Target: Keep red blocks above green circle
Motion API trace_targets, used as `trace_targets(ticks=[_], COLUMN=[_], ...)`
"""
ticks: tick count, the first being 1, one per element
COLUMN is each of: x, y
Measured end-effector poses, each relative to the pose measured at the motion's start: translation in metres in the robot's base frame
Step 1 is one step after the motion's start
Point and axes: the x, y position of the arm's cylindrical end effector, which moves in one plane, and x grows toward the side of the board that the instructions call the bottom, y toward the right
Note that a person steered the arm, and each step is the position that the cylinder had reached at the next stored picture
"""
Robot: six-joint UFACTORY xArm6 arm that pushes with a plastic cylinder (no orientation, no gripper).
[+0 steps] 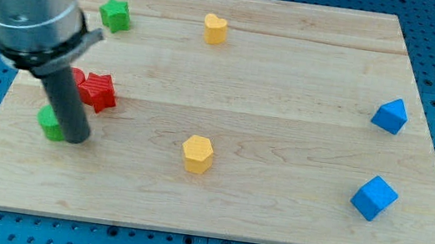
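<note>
A red star-shaped block (100, 91) lies at the view's left, with a second red block (77, 80) touching its left side and partly hidden by the rod. The green circle (50, 124) sits just below them, partly hidden by the rod. My tip (75, 139) rests on the board against the green circle's right side, below the red blocks.
A green star-shaped block (115, 14) lies at the top left. A yellow heart-like block (215, 29) sits at the top middle, a yellow hexagon (197, 153) at the bottom middle. A blue triangle-like block (390, 115) and a blue cube (374, 197) lie at the right.
</note>
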Motion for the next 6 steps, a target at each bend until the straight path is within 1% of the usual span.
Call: trace_targets(ticks=[1,2,3,4,5,6], x=[-0.001,-0.025,-0.07,-0.094,-0.094,-0.093], y=[0.044,0.135,0.136,0.109,0.055,0.022])
